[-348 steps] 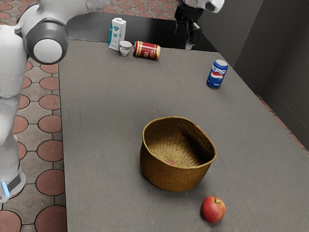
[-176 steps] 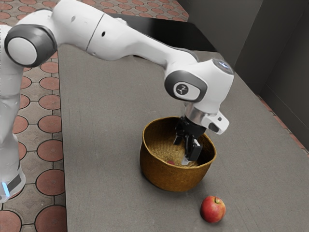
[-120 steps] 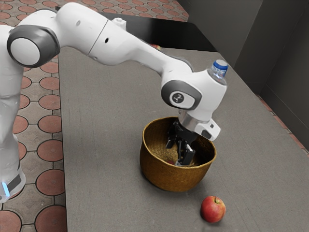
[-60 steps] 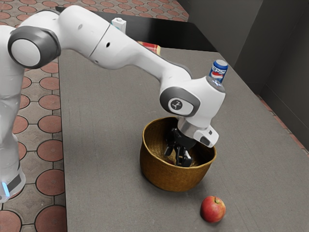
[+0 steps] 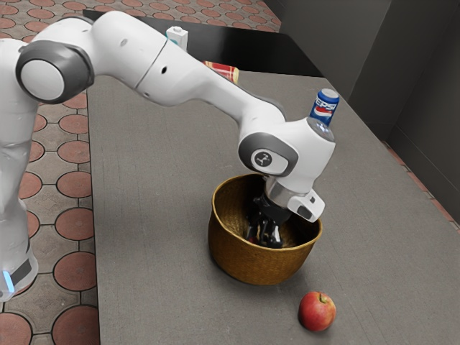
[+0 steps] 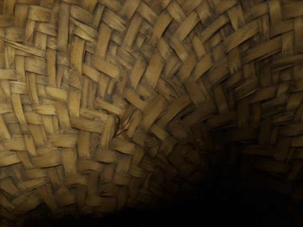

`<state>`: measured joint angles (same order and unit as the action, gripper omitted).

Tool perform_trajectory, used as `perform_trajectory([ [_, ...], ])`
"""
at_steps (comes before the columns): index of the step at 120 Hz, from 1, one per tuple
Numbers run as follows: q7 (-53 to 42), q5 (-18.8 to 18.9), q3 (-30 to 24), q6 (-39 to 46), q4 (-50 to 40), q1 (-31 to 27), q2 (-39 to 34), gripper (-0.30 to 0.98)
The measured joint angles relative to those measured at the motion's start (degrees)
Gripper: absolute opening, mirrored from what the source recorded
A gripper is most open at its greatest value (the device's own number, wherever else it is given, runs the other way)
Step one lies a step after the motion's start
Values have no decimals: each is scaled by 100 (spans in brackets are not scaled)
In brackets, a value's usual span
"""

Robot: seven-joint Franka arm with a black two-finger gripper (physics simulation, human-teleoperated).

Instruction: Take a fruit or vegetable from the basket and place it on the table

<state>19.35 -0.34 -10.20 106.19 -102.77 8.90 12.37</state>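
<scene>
From the exterior view's left, your arm (image 5: pixel 172 72) is reaching past a white carton (image 5: pixel 177 36) and a red can (image 5: pixel 223 70), both partly behind it. Your gripper (image 5: pixel 264 241) is pointing down inside the basket (image 5: pixel 244 262); you cannot tell whether it is clenching, gripping or staying spread. The basket's fruit or vegetable is lying too hidden for you to place. Farther right, an apple (image 5: pixel 317 311) is resting on the table (image 5: pixel 144 187) near the basket, and a Pepsi can (image 5: pixel 325 104) is standing beyond your arm.

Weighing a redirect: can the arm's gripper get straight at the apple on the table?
Probably not directly: the gripper is down inside the woven basket, whose wall stands between it and the apple. Once above the rim, its way looks free.
</scene>
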Motion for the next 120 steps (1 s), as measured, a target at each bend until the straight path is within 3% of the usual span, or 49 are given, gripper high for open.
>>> perform_trajectory([
  [34, -56, 114, 7, -47, 271, -12, -180, 12],
  [62, -112, 319, 77, -1171, 2407, 47, -252, 13],
  [89, -145, 303, 20, -1745, 4482, 521, 1030, 13],
  [120, -173, 403, 88, -1372, 5745, 1056, 2796, 12],
])
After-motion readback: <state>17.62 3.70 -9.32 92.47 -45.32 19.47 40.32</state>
